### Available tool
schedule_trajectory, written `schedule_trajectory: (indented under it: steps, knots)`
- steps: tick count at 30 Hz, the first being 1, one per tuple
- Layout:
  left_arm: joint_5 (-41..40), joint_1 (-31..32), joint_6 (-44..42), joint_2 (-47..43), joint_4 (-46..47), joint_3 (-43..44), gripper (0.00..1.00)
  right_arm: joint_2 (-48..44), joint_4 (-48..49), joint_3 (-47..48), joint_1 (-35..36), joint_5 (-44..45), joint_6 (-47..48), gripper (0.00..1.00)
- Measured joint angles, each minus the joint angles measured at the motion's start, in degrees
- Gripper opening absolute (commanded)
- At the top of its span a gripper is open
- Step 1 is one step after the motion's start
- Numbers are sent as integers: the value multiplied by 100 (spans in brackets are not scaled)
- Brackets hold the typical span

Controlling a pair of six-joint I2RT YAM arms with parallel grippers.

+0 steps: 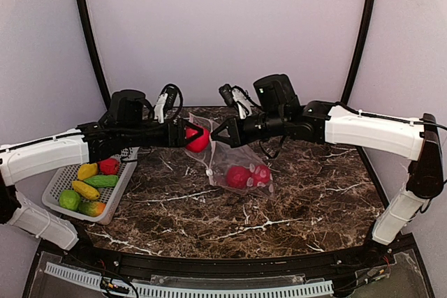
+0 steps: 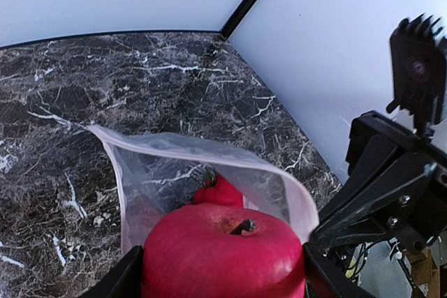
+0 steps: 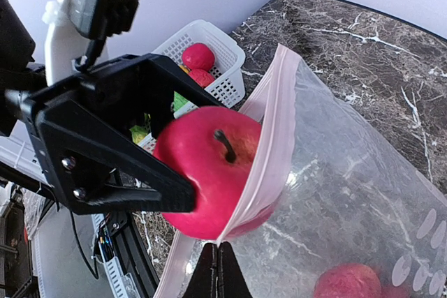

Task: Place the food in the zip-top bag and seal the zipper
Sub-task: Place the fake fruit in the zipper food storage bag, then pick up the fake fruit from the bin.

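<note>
My left gripper [image 1: 194,135] is shut on a red toy apple [image 1: 198,140], also seen in the left wrist view [image 2: 222,252] and the right wrist view [image 3: 209,165], holding it at the mouth of the clear zip-top bag [image 1: 234,162]. My right gripper [image 1: 216,132] is shut on the bag's pale pink zipper strip [image 3: 269,141], holding the mouth up and open. Red toy fruits [image 1: 246,176] lie inside the bag near its bottom; one shows in the right wrist view [image 3: 347,282]. More food, yellow, green and red, lies in the basket.
A white mesh basket [image 1: 61,185] stands at the table's left edge, holding several toy fruits [image 1: 89,190]. The dark marble table [image 1: 314,200] has black curved frame posts behind it and a cable tray along the near edge.
</note>
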State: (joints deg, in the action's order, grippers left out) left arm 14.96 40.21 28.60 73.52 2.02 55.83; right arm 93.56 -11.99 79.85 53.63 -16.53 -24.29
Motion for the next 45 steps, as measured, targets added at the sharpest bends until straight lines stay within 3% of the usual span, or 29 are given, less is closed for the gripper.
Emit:
schedule_trajectory:
  steps: [11,34,45]
  knots:
    - [-61,160,-151,380,-221,50,90,0,0,4,0,4,0,0]
    - [-111,166,-350,76,-356,50,91,0,-2,4,0,4,0,0]
    - [-651,140,-658,-811,-1305,234,95,0,-2,4,0,4,2,0]
